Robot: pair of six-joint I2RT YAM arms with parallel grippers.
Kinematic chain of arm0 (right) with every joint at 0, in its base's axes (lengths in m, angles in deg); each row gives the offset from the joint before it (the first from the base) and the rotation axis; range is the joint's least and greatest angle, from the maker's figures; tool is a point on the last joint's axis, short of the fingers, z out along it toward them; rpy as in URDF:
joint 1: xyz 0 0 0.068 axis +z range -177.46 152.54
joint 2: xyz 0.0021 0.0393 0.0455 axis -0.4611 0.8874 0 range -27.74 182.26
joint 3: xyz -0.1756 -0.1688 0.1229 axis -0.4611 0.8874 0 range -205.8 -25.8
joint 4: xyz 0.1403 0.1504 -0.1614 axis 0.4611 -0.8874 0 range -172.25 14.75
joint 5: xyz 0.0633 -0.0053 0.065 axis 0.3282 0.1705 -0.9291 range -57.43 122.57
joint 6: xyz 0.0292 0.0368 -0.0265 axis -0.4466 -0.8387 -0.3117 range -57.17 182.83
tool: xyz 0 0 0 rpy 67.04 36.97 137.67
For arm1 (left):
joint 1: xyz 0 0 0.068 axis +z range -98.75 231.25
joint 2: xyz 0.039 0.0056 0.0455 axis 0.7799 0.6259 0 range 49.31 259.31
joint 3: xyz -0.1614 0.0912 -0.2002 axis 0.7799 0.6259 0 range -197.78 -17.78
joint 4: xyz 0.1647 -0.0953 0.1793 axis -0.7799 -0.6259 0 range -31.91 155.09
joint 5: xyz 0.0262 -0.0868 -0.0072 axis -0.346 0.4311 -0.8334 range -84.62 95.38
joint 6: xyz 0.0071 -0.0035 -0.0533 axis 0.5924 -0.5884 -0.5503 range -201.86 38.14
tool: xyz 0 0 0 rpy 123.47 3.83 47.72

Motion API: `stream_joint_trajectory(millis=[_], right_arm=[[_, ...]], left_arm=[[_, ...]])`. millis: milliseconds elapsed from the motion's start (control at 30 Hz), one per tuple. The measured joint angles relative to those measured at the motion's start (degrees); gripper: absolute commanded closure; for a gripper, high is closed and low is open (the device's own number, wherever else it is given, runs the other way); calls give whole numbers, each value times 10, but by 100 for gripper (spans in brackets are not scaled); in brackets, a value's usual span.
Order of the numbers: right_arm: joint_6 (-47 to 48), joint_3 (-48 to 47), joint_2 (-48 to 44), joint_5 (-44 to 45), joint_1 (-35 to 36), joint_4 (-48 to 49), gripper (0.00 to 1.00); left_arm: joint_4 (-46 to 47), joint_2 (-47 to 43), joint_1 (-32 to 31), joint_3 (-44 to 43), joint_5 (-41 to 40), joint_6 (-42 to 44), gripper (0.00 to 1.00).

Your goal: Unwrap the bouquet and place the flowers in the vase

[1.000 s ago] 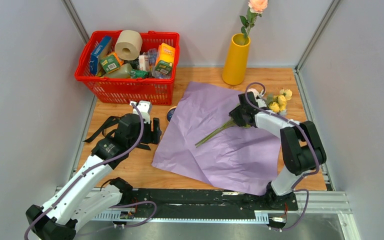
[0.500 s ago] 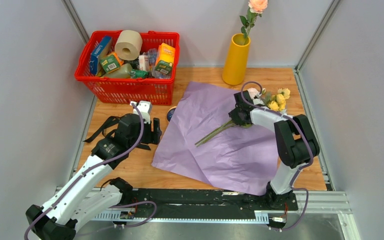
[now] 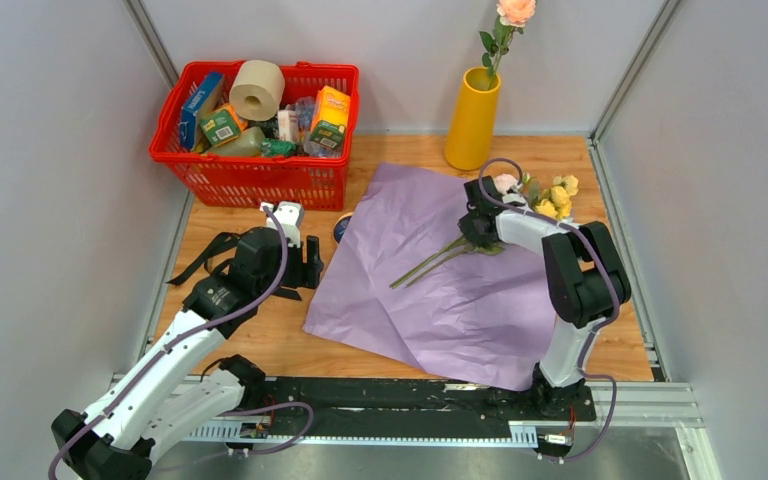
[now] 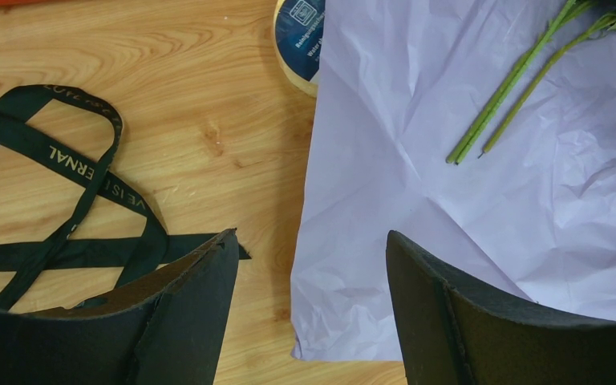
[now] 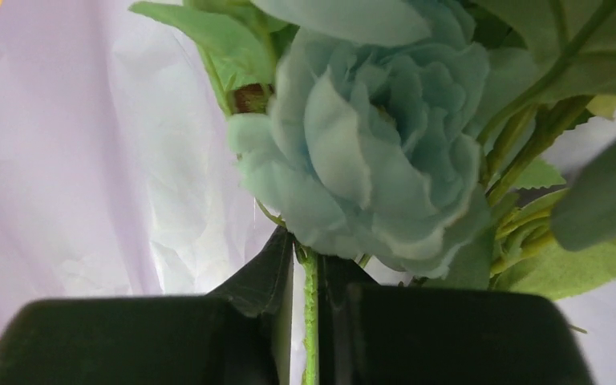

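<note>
— right gripper [image 5: 306,273] has pinched shut on one green stem [image 5: 310,337], just under the pale blue bloom [image 5: 369,152]. a second ago the jaws stood wider.
— so the flowers [image 3: 550,195] are gripped but not lifted?
— looks so. blooms lie at the far right edge of the lilac paper [image 3: 440,300], stem ends trailing across it. one pink flower [image 3: 515,10] already stands in the vase [image 3: 472,120], just beyond.
— left gripper [image 4: 313,265]?
— wide open, empty, hovering at the paper's near-left edge. black ribbon [image 4: 64,160] loose on the table [image 4: 208,120] beside it.
— anything in the way?
— leaves [image 5: 593,200] crowd the grip, so the rest of the bunch may drag along. red basket [image 3: 260,175] well apart.
</note>
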Motion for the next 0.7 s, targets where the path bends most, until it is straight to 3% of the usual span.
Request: stream_joint_trajectory(millis=[300, 700], right_arm=[[-2, -2, -13, 29, 16, -13, 100], [-3, -2, -125, 62, 42, -30, 100]], left_arm=[[-2, -16, 0, 0, -10, 0, 24], [-2, -21, 0, 0, -23, 0, 24]])
